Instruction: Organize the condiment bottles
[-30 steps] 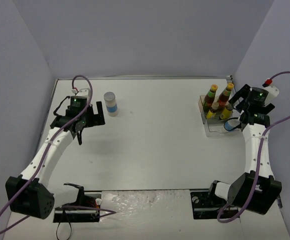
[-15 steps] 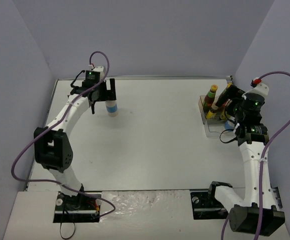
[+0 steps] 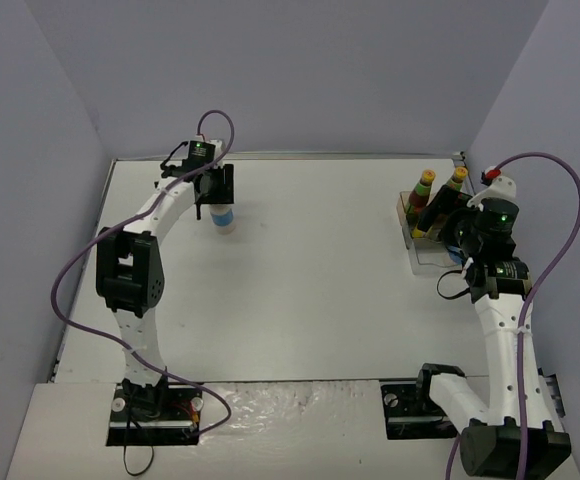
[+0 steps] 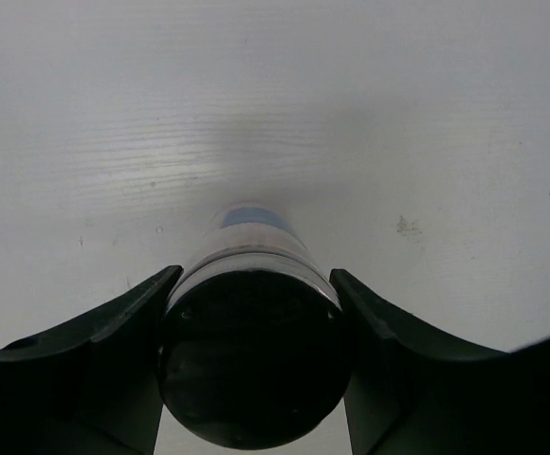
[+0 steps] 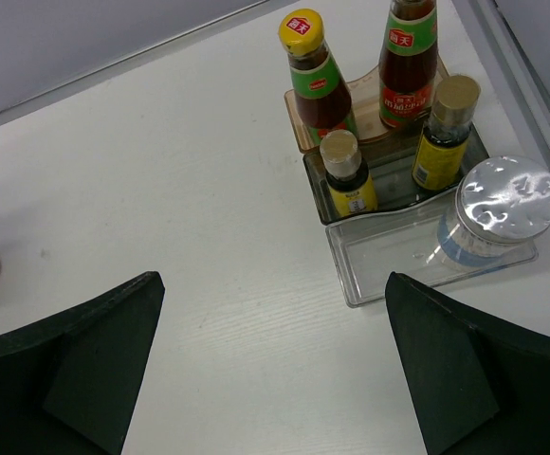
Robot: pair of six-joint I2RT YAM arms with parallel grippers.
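Left wrist view: jar (image 4: 251,360) is flanked closely by left claw (image 4: 256,275) on table (image 4: 398,114); clamping cannot be told. Squeeze should be centred, lift kept vertical. Right claw (image 5: 272,277) is spread apart above tray (image 5: 379,261).

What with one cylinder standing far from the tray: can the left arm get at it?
Likely yes: the left gripper straddles the cylinder, a finger on each side, nothing else nearby.

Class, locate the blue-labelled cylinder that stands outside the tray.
In the top view the cylinder stands in the left half of the table, between the fingers of the left claw, far across from the tray on the right.
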